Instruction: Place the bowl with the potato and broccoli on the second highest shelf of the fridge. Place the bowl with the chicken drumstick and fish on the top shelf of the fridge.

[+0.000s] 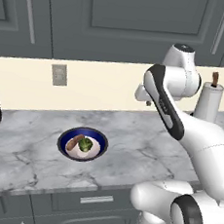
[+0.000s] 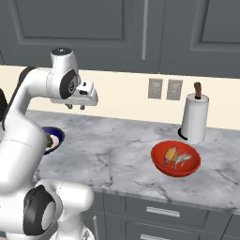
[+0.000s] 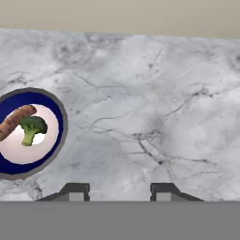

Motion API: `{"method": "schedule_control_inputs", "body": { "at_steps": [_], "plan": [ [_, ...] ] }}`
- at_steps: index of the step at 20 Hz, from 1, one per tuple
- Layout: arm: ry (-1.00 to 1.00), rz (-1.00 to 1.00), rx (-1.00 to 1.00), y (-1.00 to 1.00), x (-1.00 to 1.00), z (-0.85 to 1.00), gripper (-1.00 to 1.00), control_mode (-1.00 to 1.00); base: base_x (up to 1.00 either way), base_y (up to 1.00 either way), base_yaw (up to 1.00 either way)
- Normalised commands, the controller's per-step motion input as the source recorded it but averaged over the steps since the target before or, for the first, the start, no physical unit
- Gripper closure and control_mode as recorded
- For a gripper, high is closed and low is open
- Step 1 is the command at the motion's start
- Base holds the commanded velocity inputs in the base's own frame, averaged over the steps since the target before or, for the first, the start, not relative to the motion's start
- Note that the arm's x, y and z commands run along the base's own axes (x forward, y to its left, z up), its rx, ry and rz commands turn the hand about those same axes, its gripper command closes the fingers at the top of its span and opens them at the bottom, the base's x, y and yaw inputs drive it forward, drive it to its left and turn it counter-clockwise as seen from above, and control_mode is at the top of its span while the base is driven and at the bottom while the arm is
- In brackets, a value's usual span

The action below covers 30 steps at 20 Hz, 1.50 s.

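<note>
- The end effector (image 3: 119, 190) is held above the marble tabletop (image 1: 144, 147), its fingers spread apart with nothing between them.
- The bowl with the potato and broccoli (image 1: 82, 143) is seen resting on the tabletop, off to the side of the end effector.
- The red bowl (image 2: 176, 158) is set well apart, near the paper towel roll (image 2: 194, 118).
- The approach step is judged in hand; next, a sideways shift over the blue rim and a descent are called for.
</note>
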Motion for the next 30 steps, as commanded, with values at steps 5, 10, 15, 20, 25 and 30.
{"method": "schedule_control_inputs", "body": {
  "at_steps": [5, 10, 15, 20, 25, 30],
  "plan": [
    [0.03, 0.0, 0.0, 0.09, -0.22, -0.13, -1.0, -1.0, 0.0, 0.0, 0.0],
    [0.28, 0.0, 0.0, 0.26, -0.12, -0.85, -1.0, -1.0, 0.0, 0.0, 0.0],
    [0.33, 0.0, 0.0, 0.28, 0.0, -1.0, -1.0, -1.0, 0.0, 0.0, 0.0],
    [0.19, 0.0, 0.01, 0.45, -0.05, -0.76, -1.0, -1.0, 0.0, 0.0, 0.0],
    [0.01, 0.0, 0.11, 0.39, -0.08, -0.32, -1.0, -1.0, 0.0, 0.0, 0.0],
    [-0.1, 0.0, 0.09, 0.21, -0.3, 0.02, -1.0, -1.0, 0.0, 0.0, 0.0]
  ]
}}
